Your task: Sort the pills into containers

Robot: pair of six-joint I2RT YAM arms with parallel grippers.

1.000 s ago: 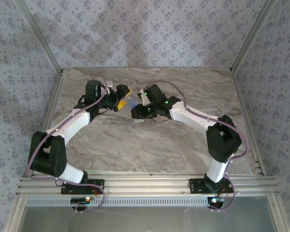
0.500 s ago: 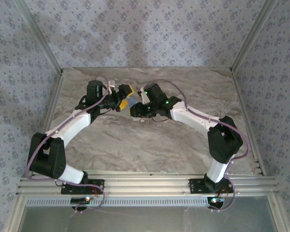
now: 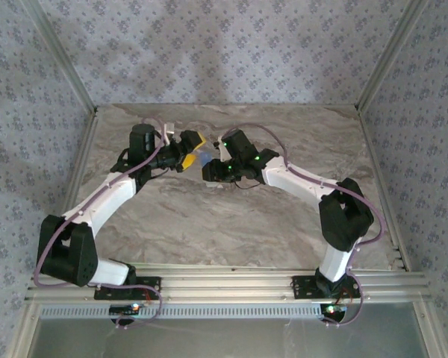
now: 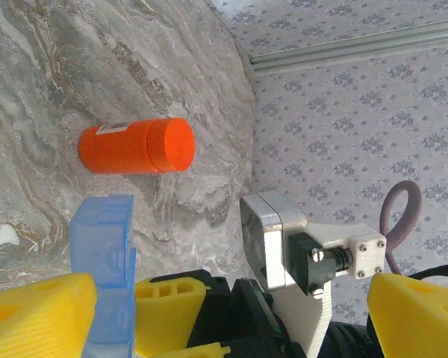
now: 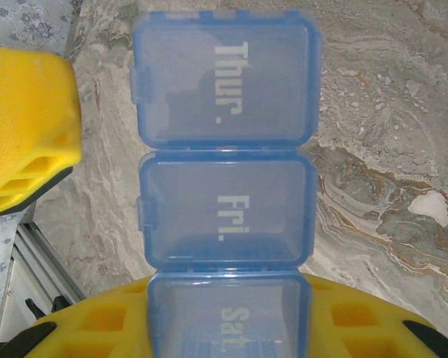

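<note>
My left gripper backed slightly off the blue pill organizer, fingers apart; my right gripper stayed clamped on its Sat. end. The orange bottle stood capped near the table's edge: sorting not begun

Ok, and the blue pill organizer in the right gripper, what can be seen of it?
The blue pill organizer is translucent plastic: a row of lidded compartments marked Thur., Fri. and Sat. in white, lids apparently shut. The right gripper clamps its Sat. end, with the marble table behind. A yellow finger of the open left gripper sits beside the Thur. end.
</note>
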